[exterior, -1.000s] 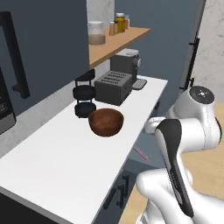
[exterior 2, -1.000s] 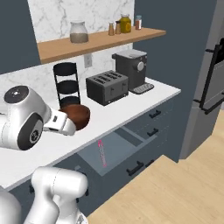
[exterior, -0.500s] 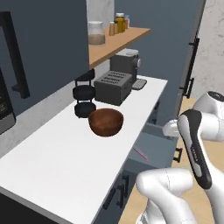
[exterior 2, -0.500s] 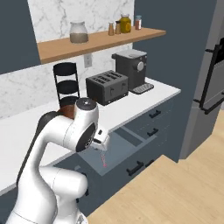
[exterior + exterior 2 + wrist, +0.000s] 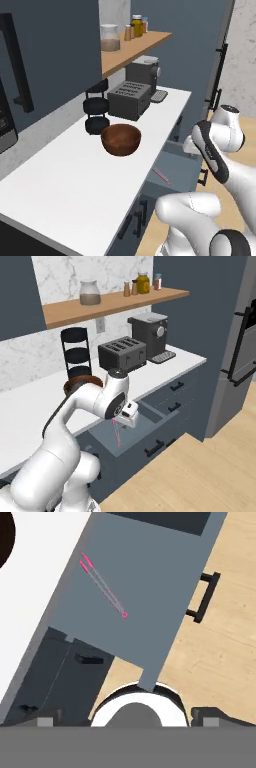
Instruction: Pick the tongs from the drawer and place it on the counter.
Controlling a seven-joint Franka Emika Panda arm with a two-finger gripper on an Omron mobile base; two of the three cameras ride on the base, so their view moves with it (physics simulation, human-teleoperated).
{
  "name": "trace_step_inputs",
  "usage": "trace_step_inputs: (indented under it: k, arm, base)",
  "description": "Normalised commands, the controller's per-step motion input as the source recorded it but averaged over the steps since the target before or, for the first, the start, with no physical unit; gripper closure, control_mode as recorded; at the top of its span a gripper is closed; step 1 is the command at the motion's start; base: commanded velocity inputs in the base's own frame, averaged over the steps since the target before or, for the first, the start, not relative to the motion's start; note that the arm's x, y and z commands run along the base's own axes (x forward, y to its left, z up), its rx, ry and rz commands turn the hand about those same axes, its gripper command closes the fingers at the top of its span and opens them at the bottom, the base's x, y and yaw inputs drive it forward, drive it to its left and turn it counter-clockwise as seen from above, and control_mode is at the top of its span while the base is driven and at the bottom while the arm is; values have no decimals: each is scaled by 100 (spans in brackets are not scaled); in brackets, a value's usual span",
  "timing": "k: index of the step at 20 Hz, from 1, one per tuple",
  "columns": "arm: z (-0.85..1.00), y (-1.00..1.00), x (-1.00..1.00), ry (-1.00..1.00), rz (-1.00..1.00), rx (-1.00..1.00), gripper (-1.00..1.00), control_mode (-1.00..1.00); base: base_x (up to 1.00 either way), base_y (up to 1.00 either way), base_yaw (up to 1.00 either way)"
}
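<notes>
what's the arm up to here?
The gripper hangs above the open drawer, looking down into it. The pink tongs lie flat on the drawer floor, untouched. Nothing is held, and the fingers are open. The white counter beside the brown bowl is where they go.

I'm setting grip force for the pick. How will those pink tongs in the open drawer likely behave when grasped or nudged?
The tongs are two very thin arms joined at one end, so they probably feel light and may squeeze together under the fingers. Lying flat on the bare floor of the drawer, they would likely slide if pushed. Their flat, splayed shape makes rolling unlikely.
</notes>
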Motion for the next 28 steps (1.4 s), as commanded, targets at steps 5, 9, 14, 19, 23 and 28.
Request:
trace_step_inputs:
  k: [5, 9, 14, 19, 23, 28]
  arm:
    - [-86, -30, 47, 0, -24, -14, -100, -100]
    - [-55, -39, 54, 2, -19, -4, -100, -100]
    - [-55, -38, 56, 1, -10, 0, -100, -100]
    - [-47, -31, 46, 1, -5, 0, -100, -100]
    - [-46, -37, 22, 4, -1, 0, -100, -100]
    - [-54, -6, 15, 15, 0, 0, -100, -100]
  base:
    - [0, 0, 0]
    - [0, 0, 0]
    - [0, 0, 0]
    - [0, 0, 0]
    - [0, 0, 0]
    - [0, 0, 0]
